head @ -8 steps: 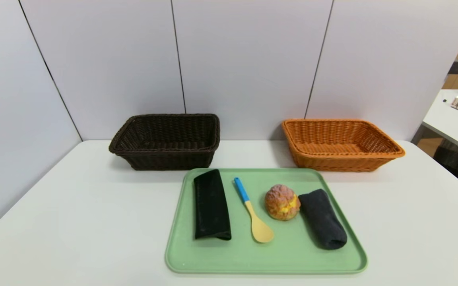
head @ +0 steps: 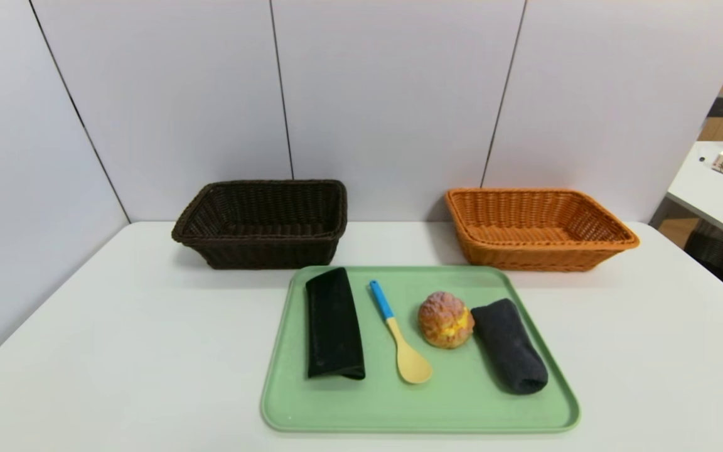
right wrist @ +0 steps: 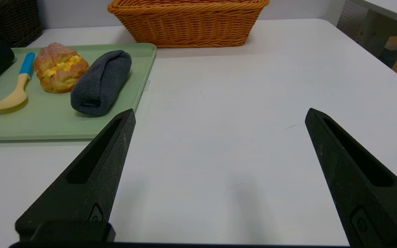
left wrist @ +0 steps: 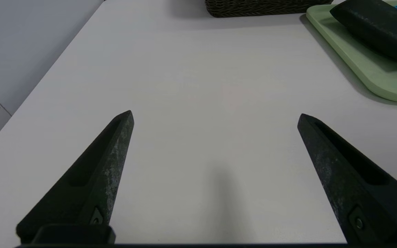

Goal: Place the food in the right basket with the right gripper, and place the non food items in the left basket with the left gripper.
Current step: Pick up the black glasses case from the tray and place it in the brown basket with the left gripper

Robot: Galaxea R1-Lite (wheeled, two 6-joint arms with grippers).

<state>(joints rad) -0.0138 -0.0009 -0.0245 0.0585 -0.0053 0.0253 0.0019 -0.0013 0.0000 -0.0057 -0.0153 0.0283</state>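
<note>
A green tray (head: 349,414) in the middle of the white table carries a black pouch (head: 333,323), a blue-handled spoon (head: 399,333), a cream puff (head: 445,320) and a rolled dark towel (head: 511,346). Behind the tray stand a dark brown basket (head: 264,223) on the left and an orange basket (head: 537,229) on the right. Both look empty. My left gripper (left wrist: 215,115) hovers open over bare table left of the tray. My right gripper (right wrist: 219,115) hovers open over bare table right of the tray, the towel (right wrist: 100,82) and cream puff (right wrist: 60,67) off to its side. Neither arm shows in the head view.
Grey wall panels close the table at the back and left. A second white table (head: 722,194) with a box stands beyond the right edge. Bare table lies on both sides of the tray.
</note>
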